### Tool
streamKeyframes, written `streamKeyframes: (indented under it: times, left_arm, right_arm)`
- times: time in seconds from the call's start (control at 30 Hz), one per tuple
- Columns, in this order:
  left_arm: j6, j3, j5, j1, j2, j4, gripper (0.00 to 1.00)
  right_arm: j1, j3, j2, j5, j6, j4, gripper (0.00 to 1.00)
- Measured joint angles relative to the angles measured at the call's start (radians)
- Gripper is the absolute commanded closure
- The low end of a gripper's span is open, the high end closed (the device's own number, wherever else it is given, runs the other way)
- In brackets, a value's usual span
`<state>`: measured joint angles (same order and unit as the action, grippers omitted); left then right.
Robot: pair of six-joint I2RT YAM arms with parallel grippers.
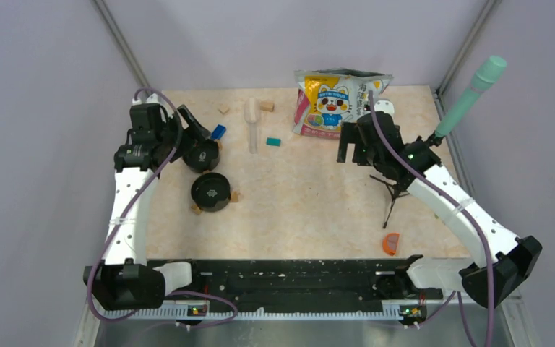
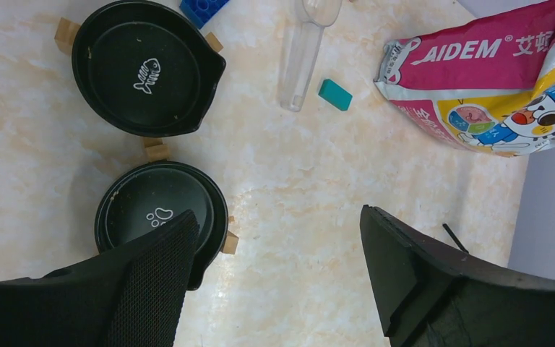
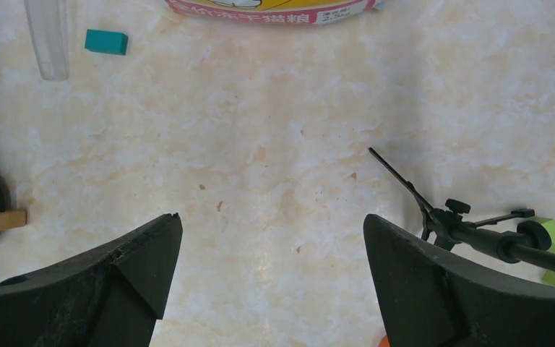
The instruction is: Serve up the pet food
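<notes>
Gaping, left gripper and right gripper hold nothing. Fish bowl and paw bowl sit bare (contents of the bag hidden).

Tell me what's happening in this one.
Nothing is being handled yet. The left fingers hang open and empty by the fish-marked bowl and the paw-marked bowl. The right fingers are likewise open near the cat-print food bag. Both bowls look empty, and the clear scoop lies untouched between them and the bag.
</notes>
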<state>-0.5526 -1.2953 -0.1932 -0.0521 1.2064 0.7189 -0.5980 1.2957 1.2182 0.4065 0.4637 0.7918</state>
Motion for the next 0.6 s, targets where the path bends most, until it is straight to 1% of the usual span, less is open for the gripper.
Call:
streamKeyframes:
  times: [0.3,0.6]
  left_arm:
    - [0.003,0.001,-0.012,0.000,-0.007,-0.016,0.14]
    - [0.023,0.002,-0.089,0.000,-0.006,-0.023,0.15]
  right_arm:
    - [0.000,0.004,0.033,0.013,0.002,0.013,0.01]
    - [0.001,0.118,0.159,0.042,0.031,0.070,0.01]
